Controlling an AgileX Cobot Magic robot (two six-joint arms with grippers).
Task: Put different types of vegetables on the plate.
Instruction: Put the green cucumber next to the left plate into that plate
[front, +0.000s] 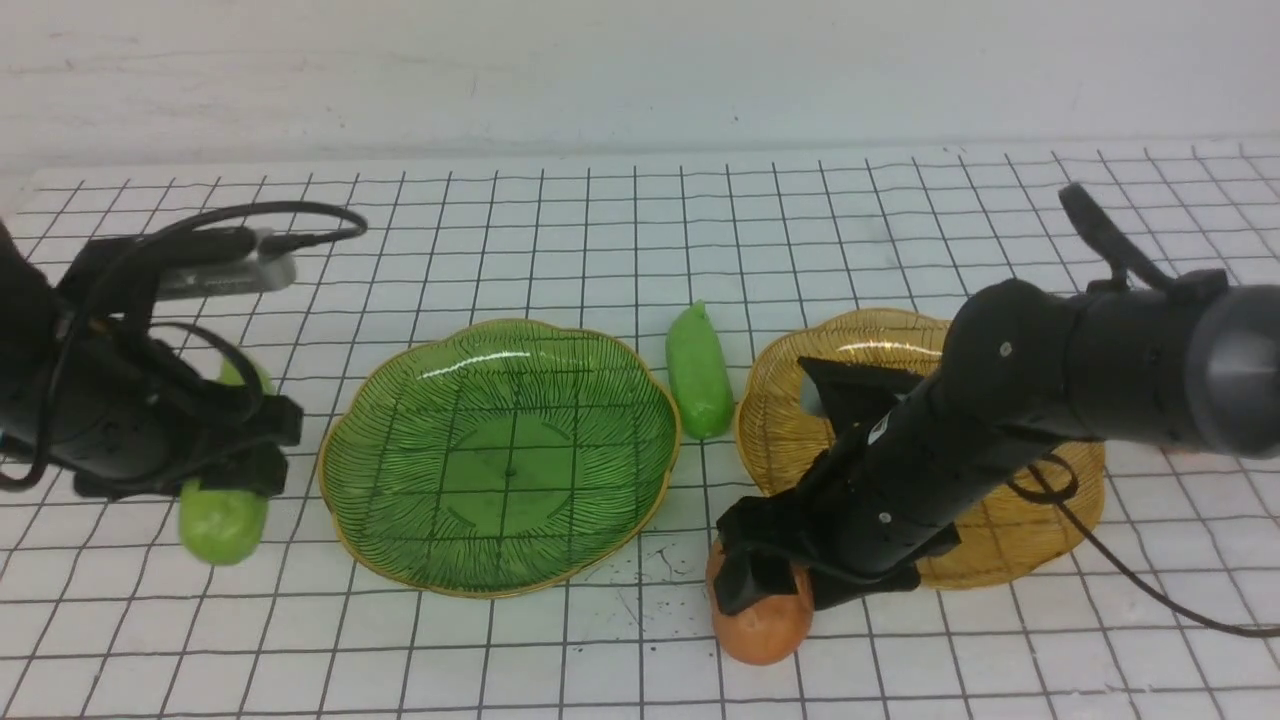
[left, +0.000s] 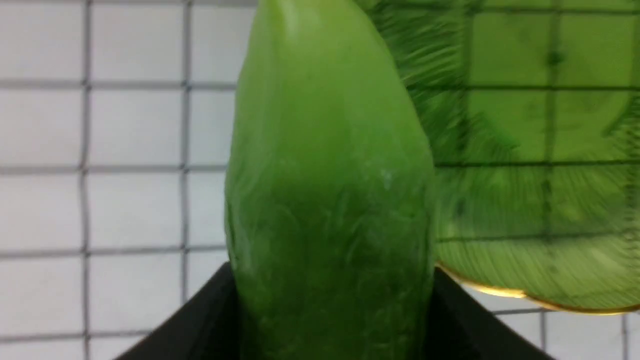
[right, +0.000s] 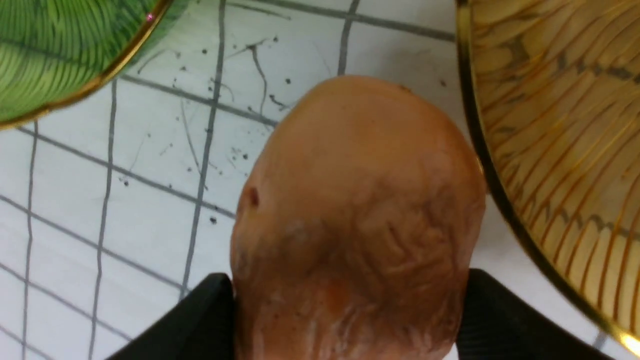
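Front view: my left arm is raised, left gripper (front: 238, 478) pinching a cucumber (front: 222, 527) just left of the green plate (front: 335, 455). My right arm slants down over the amber plate (front: 1000, 565), right gripper (front: 765, 582) on a potato (front: 762, 628). Left wrist view: both jaws press the cucumber. Right wrist view: both jaws clasp the potato, between the plates.

Green plate (front: 450, 400) and amber plate (front: 870, 345) look glossy, translucent; cucumber (left: 325, 200) smooth; potato (front: 765, 625) matt, wrinkled.
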